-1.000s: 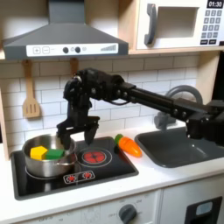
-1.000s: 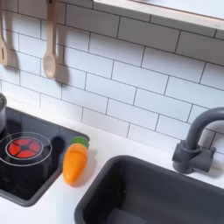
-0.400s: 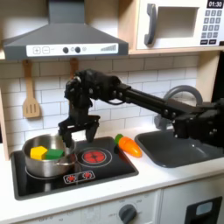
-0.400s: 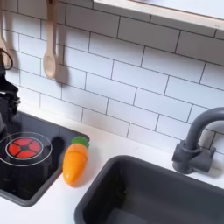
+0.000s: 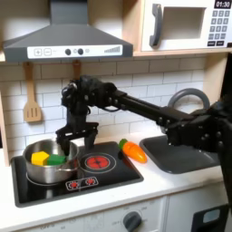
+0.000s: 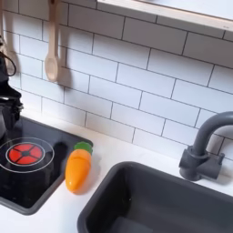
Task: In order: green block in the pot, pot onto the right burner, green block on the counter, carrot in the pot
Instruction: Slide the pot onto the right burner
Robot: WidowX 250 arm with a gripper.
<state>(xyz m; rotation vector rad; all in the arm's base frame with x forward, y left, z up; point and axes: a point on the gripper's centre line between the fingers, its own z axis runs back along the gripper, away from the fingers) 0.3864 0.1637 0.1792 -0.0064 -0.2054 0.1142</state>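
The shiny pot (image 5: 45, 152) sits on the left burner of the black cooktop (image 5: 118, 172) in the first exterior view. Inside it lie the green block (image 5: 58, 159) and a yellow chunk (image 5: 39, 159). My gripper (image 5: 77, 137) hangs open at the pot's right rim, the rim between its fingers. The right burner (image 5: 97, 162) is bare; it also shows in the second exterior view (image 6: 25, 153). The carrot (image 5: 132, 150) lies on the pale counter (image 5: 172, 186) between cooktop and sink, seen close in the second exterior view (image 6: 78, 168). A dark part of my arm (image 6: 5, 109) shows at the second exterior view's left edge.
A dark grey sink (image 5: 186, 152) with a faucet (image 6: 205, 146) lies right of the carrot. Wooden utensils (image 6: 53, 45) hang on the tiled wall. A range hood (image 5: 63, 41) overhangs the cooktop. Stove knob markings (image 5: 80, 183) are at the cooktop's front.
My gripper has shifted slightly left toward the pot, staying open. It came into the second exterior view's left edge. Pot, block and carrot have not moved.
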